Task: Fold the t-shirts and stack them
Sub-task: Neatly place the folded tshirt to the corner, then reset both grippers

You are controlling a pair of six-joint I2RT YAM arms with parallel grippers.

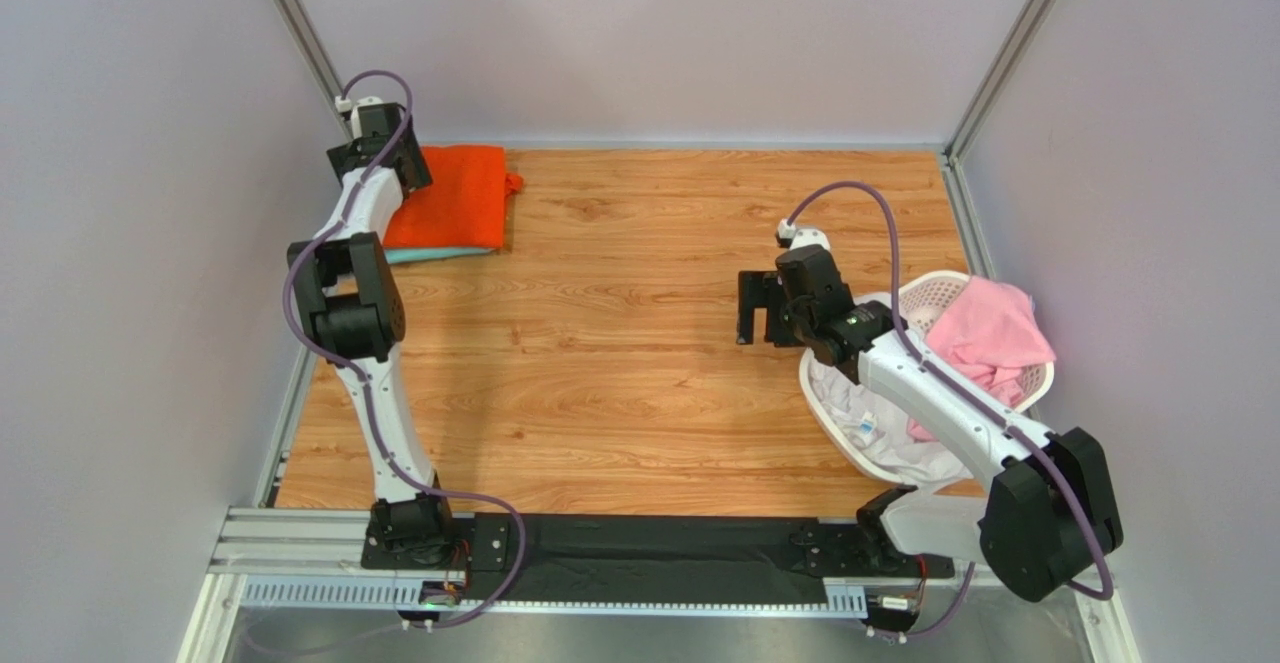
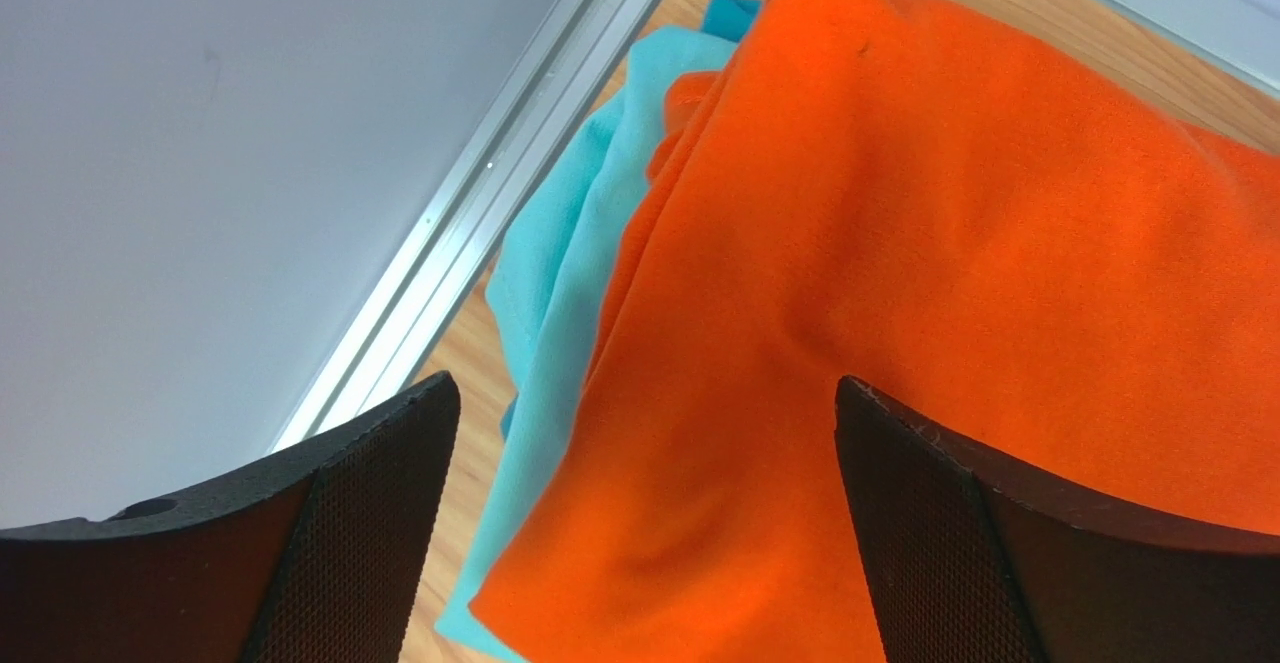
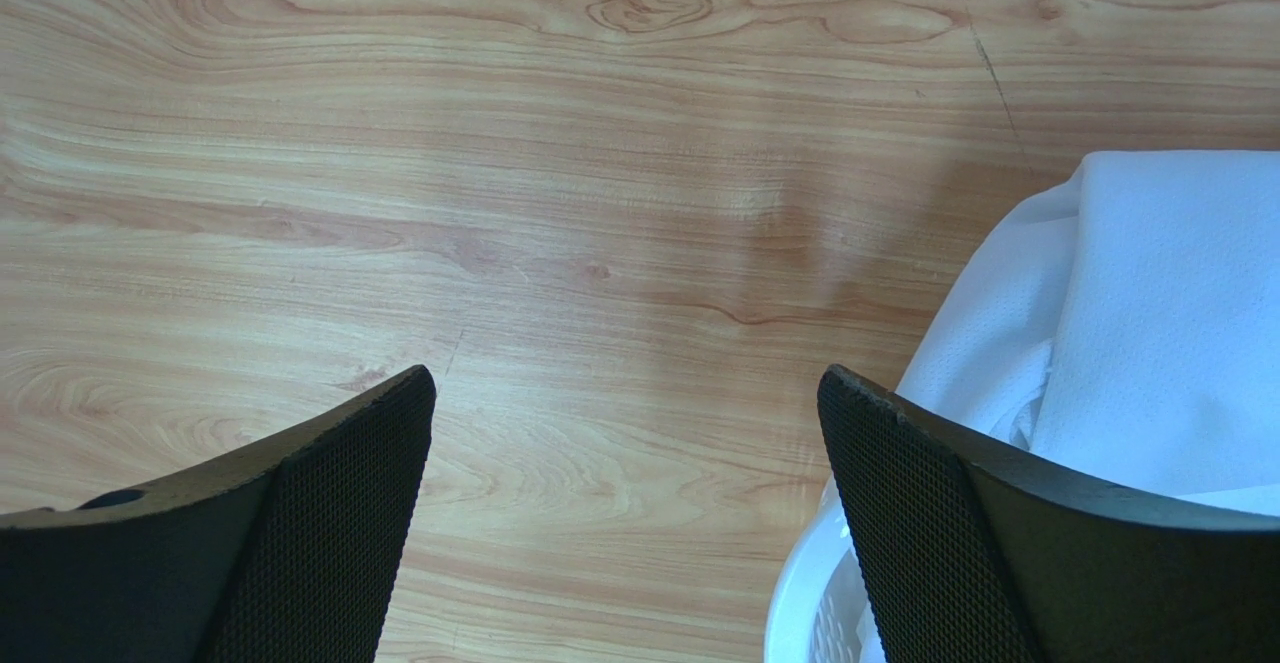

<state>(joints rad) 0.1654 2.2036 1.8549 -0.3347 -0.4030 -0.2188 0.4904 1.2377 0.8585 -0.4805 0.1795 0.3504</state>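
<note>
A folded orange-red t-shirt [image 1: 454, 195] lies on a folded teal t-shirt [image 1: 436, 254] at the table's far left corner. In the left wrist view the orange shirt [image 2: 962, 288] covers the teal one [image 2: 579, 266]. My left gripper [image 1: 376, 153] hovers open and empty over the stack's left edge [image 2: 639, 438]. A pink t-shirt [image 1: 989, 336] and a white t-shirt [image 1: 887, 431] lie crumpled in the basket [image 1: 944, 291] at the right. My right gripper [image 1: 762, 311] is open and empty over bare wood [image 3: 624, 438], just left of the basket. The white shirt [image 3: 1157, 318] shows beside its right finger.
The white perforated basket rim [image 3: 804, 618] sits at the lower right of the right wrist view. Grey walls and aluminium rails [image 2: 496, 183] enclose the table; the rail runs close beside the stack. Wooden tabletop [image 1: 631, 333] spreads between the arms.
</note>
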